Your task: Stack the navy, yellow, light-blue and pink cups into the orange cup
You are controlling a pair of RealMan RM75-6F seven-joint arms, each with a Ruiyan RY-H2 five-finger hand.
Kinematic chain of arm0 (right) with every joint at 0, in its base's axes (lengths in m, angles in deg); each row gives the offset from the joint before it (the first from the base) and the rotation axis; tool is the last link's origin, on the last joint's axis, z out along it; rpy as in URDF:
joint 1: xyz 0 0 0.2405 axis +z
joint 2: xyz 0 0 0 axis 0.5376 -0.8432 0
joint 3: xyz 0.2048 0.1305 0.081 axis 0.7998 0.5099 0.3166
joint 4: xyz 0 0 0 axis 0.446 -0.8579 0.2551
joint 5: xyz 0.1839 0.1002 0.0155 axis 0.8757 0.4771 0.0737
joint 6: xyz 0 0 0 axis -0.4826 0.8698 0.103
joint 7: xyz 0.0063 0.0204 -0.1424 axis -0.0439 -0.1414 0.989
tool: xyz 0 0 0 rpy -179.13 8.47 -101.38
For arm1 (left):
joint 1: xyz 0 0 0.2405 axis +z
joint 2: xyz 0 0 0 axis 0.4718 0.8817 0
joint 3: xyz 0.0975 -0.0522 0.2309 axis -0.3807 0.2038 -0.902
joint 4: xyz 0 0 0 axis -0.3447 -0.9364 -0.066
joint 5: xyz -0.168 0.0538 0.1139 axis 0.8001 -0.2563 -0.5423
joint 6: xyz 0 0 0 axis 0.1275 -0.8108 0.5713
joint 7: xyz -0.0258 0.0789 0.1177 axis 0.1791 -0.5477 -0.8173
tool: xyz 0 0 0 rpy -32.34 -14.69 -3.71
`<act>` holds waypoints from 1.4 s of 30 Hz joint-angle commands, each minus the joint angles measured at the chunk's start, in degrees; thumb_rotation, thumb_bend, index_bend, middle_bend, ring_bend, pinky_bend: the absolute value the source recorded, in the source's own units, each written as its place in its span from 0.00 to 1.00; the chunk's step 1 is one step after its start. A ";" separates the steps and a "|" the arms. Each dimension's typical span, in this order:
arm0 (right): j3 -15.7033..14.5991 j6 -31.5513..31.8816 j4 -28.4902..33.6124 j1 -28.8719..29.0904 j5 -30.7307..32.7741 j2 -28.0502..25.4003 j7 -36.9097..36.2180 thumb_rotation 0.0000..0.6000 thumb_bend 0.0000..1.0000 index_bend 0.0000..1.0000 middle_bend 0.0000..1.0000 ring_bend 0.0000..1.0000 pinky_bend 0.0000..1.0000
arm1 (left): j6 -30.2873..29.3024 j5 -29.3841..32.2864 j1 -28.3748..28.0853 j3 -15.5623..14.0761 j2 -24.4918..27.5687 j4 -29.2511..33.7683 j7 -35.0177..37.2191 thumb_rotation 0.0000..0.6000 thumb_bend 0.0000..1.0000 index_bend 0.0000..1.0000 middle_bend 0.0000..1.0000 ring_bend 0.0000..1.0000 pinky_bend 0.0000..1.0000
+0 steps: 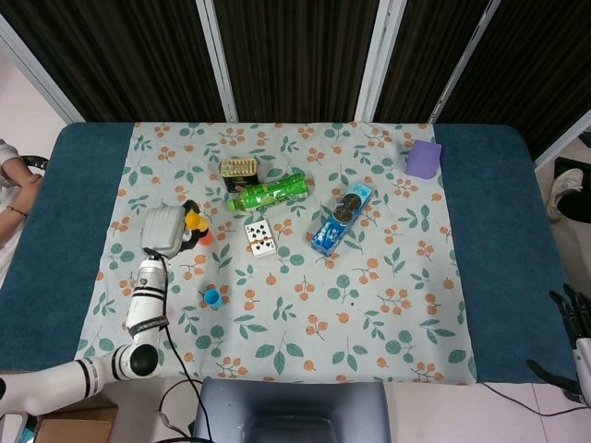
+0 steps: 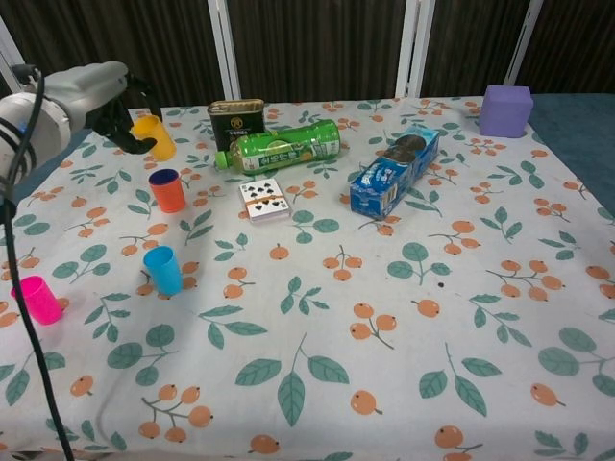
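Chest view, upper left of the frame: the yellow cup [image 2: 154,135] is gripped by the left hand [image 2: 113,104] and held tilted in the air, up and a little left of the orange cup [image 2: 167,190], which stands upright on the cloth with a navy rim showing, so the navy cup is judged to be nested in it already. The right hand [image 1: 574,318] is only glimpsed at the lower right edge of the head view, holding nothing, fingers apart as far as can be made out.

Further out, the light-blue cup [image 2: 162,270] is seen lower down in the left part of the frame, and the pink cup [image 2: 36,299] sits near the left edge.

These look like thin, stiff plastic cups, so light weight and a slick wall are to be expected. A hold around the side wall just under the rim is probably best, and the cup should be straightened before it's dropped in, otherwise it could catch on the rim and tip the stack
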 commanded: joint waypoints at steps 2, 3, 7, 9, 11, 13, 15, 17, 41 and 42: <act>0.08 0.26 -0.17 -0.16 0.11 -0.34 -0.79 1.00 0.22 0.00 0.00 0.00 0.00 | 0.37 1.43 -1.41 0.00 -2.14 -2.57 -1.44 1.00 0.35 0.55 1.00 1.00 1.00; 0.07 0.32 -0.19 -0.19 0.08 -0.40 -0.94 1.00 0.22 0.00 0.00 0.00 0.00 | 0.48 1.60 -1.52 -0.18 -2.44 -3.08 -1.63 1.00 0.35 0.55 1.00 1.00 1.00; -0.02 0.68 -0.31 -0.38 -0.20 -0.60 -1.63 1.00 0.22 0.00 0.00 0.00 0.00 | 0.90 1.86 -1.65 -0.91 -3.40 -5.03 -1.71 1.00 0.35 0.55 1.00 1.00 1.00; -0.05 0.83 -0.37 -0.45 -0.32 -0.64 -1.77 1.00 0.22 0.00 0.00 0.00 0.00 | 1.22 1.95 -1.63 -1.16 -3.73 -5.97 -1.49 1.00 0.35 0.55 1.00 1.00 1.00; -0.11 0.86 -0.42 -0.48 -0.44 -0.62 -1.77 1.00 0.22 0.00 0.00 0.00 0.00 | 1.64 2.16 -1.67 -1.26 -3.97 -6.86 -1.31 1.00 0.35 0.55 1.00 1.00 1.00; -0.13 0.79 -0.47 -0.46 -0.50 -0.57 -1.67 1.00 0.22 0.00 0.00 0.00 0.00 | 1.88 2.17 -1.78 -1.41 -4.29 -7.75 -1.31 1.00 0.35 0.55 1.00 1.00 1.00; -0.18 0.65 -0.41 -0.43 -0.51 -0.56 -1.55 1.00 0.22 0.00 0.00 0.00 0.00 | 2.28 2.27 -1.84 -1.47 -4.63 -8.47 -1.02 1.00 0.35 0.55 1.00 1.00 1.00; -0.16 0.70 -0.37 -0.46 -0.49 -0.57 -1.63 1.00 0.22 0.00 0.00 0.00 0.00 | 2.67 2.31 -1.83 -1.67 -4.85 -9.03 -0.89 1.00 0.35 0.55 1.00 1.00 1.00; -0.62 -0.52 -0.11 -0.03 -1.01 -0.56 -1.10 1.00 0.22 0.00 0.00 0.00 0.00 | -1.55 -15.19 10.99 -16.22 13.80 32.52 6.23 1.00 0.34 0.01 1.00 1.00 1.00; -0.68 -0.33 -0.11 -0.08 -1.25 -0.49 -0.94 1.00 0.22 0.00 0.00 0.00 0.00 | -1.85 -16.57 11.72 -17.61 14.27 33.63 6.17 1.00 0.34 0.02 1.00 1.00 1.00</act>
